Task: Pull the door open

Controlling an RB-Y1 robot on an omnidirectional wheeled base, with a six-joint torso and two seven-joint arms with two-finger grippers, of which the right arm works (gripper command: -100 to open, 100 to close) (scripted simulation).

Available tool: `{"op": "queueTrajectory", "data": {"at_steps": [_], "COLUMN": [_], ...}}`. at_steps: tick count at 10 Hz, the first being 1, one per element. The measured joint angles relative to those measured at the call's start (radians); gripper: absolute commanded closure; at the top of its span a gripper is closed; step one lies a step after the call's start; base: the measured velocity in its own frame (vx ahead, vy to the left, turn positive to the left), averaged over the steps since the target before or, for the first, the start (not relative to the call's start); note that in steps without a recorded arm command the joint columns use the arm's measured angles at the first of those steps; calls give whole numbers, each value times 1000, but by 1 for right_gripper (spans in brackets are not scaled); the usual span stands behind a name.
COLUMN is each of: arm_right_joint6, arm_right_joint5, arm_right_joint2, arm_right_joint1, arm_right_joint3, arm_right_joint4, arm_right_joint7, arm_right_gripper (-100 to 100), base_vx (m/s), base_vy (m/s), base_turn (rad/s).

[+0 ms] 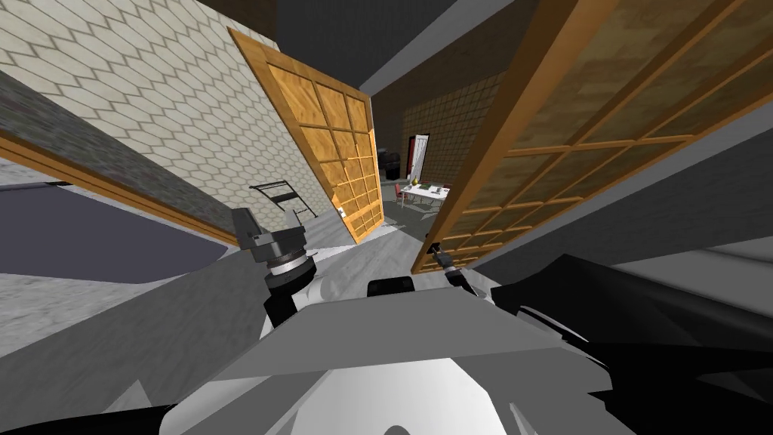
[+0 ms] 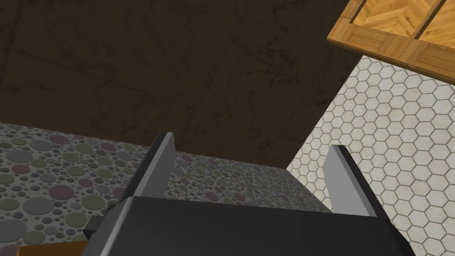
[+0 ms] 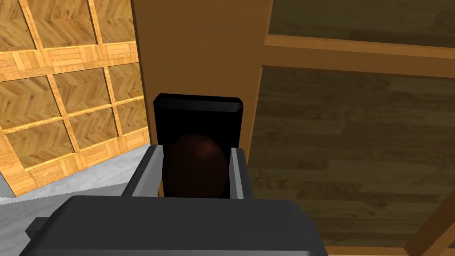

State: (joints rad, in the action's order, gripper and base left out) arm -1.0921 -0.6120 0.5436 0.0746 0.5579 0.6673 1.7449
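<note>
The wooden lattice door (image 1: pixel 574 174) is standing to my right, its free edge facing a second door leaf (image 1: pixel 340 143) across a gap. On that edge's upright, a black plate (image 3: pixel 197 111) is carrying a dark round knob (image 3: pixel 195 164). The right jaws are gripping this knob, their fingers (image 3: pixel 237 173) pressing its two sides, so it is lying straight ahead of that hand. The pull should be coming straight back towards me. The left arm (image 1: pixel 283 264) is hanging well apart, its jaws standing open.
</note>
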Motion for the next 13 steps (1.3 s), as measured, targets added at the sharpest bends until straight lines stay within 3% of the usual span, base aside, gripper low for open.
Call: {"op": "queueTrajectory", "data": {"at_steps": [6,9,13], "arm_right_joint6": [-90,-139,-160], "arm_right_joint5": [20,31,32], "arm_right_joint2": [38,49,53], "arm_right_joint1": [40,45,48], "arm_right_joint3": [52,77,87], "arm_right_joint4": [-14,-50,-66], "arm_right_joint7": [44,72,82], "arm_right_gripper": [100,100,100], "base_vx": [-198,-158,-162], "base_vy": [-79,-44,-62], "base_turn": [137,77,152]}}
